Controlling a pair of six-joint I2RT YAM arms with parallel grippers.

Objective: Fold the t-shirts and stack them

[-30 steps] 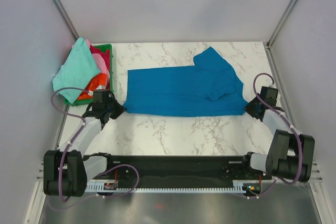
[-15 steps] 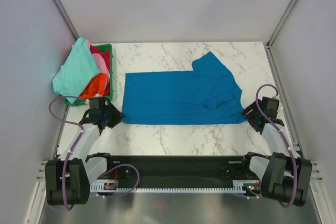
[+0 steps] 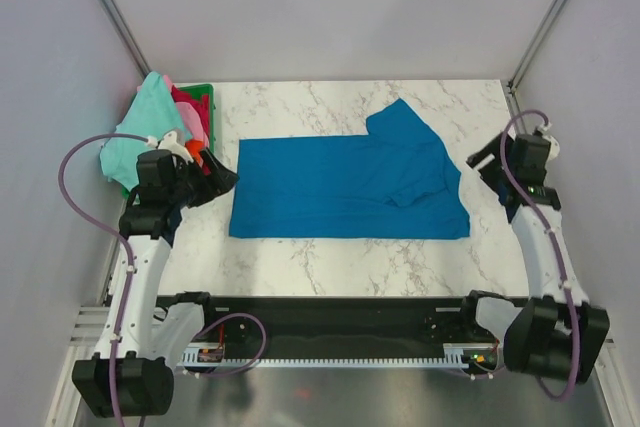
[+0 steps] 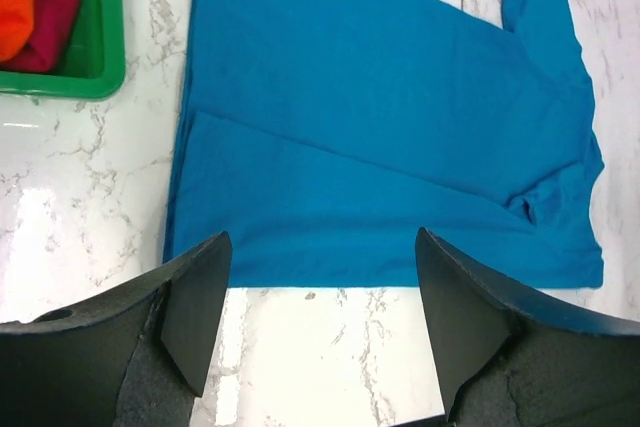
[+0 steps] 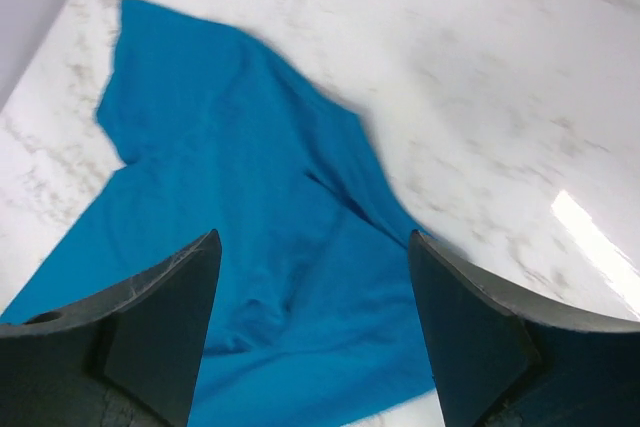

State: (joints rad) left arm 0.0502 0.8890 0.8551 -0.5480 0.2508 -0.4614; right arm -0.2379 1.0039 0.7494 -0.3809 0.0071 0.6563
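Wrist views: left gripper (image 4: 322, 237), right gripper (image 5: 313, 237) spread, empty.

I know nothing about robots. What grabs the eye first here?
A bright blue t-shirt lies spread in the middle of the white marble table. At the table's far left, a green basket is heaped with mint-green, pink and red shirts. The left gripper and right gripper hang open at its two ends.

White marble-patterned counter (image 3: 330, 262), level. A bright blue cloth short-sleeved t-shirt (image 3: 340, 187) lies flat at centre frame, lower portion folded over, one sleeve pointing to the upper right. A green plastic basket (image 3: 203, 97) stands at upper left, near the shirt, not touching it.
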